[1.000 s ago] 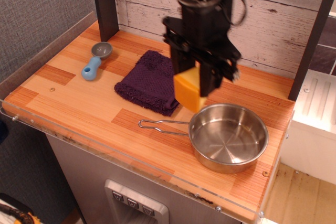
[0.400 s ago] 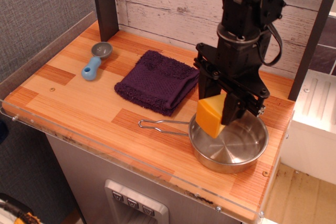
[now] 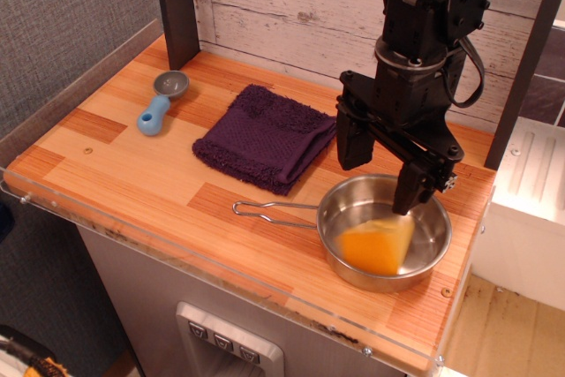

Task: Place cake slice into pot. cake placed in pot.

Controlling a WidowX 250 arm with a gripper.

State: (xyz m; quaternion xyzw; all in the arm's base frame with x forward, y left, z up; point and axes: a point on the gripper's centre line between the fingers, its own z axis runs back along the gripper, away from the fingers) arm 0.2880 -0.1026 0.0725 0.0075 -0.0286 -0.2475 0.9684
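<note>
The cake slice (image 3: 377,245), a yellow and orange wedge, is inside the pot (image 3: 434,253), blurred by motion. The pot is a shallow shiny steel pan at the front right of the wooden table, its wire-loop handle (image 3: 274,211) pointing left. My gripper (image 3: 380,169) hangs just above the pot's far rim. It is open and empty, one black finger (image 3: 351,140) to the left and the other (image 3: 417,184) to the right, apart from the cake.
A folded purple cloth (image 3: 265,139) lies left of the gripper. A small grey scoop with a blue handle (image 3: 159,105) lies at the back left. A dark post (image 3: 178,6) and a plank wall stand behind. The table's front edge (image 3: 221,282) is close to the pot.
The gripper carried the cake slice right from over the cloth to over the pot, then opened. The cake dropped from the fingers into the pot.
</note>
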